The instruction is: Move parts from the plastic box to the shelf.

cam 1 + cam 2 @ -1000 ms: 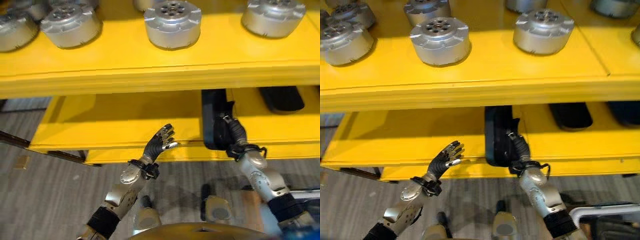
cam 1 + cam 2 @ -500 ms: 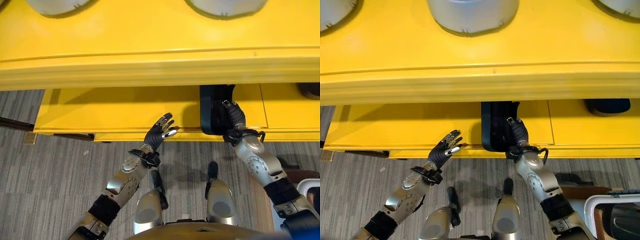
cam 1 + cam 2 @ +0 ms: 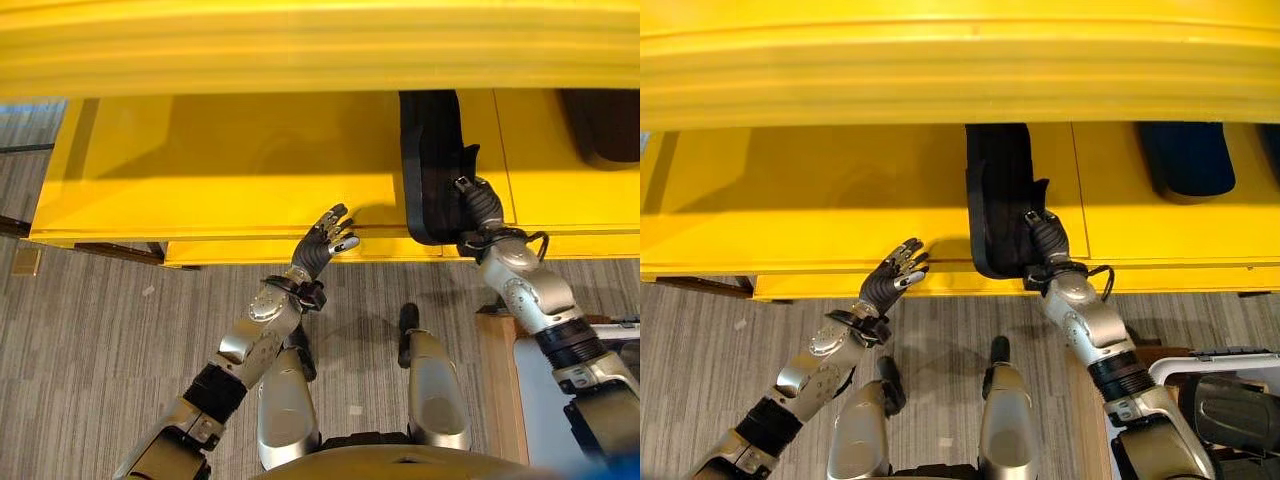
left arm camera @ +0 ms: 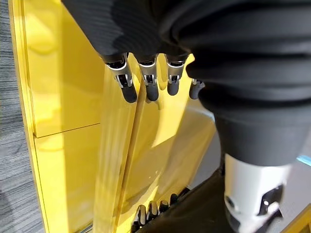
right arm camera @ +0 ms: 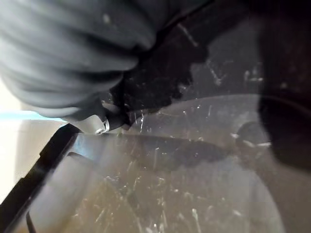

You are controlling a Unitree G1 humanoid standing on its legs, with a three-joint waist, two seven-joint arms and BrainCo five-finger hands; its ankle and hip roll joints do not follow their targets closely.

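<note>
The left robot hand [image 3: 322, 240] reaches up from about 7 o'clock toward the front lip of the yellow shelf [image 3: 220, 170], its fingers [image 4: 129, 90] straight and slightly spread, holding nothing; in its wrist view the dark tips hover just by the shelf's edge. The right arm comes up from 4 o'clock, and the right robot hand [image 3: 478, 205] lies against the right side of a black part [image 3: 430, 150] that it holds lengthwise over the lower shelf level, its near end overhanging the front lip. That hand's fingers grip the part's edge; its wrist view shows a scratched dark surface very close. A second black part [image 3: 1185, 158] lies on the same shelf level at about 1 o'clock, well apart from both robot hands.
</note>
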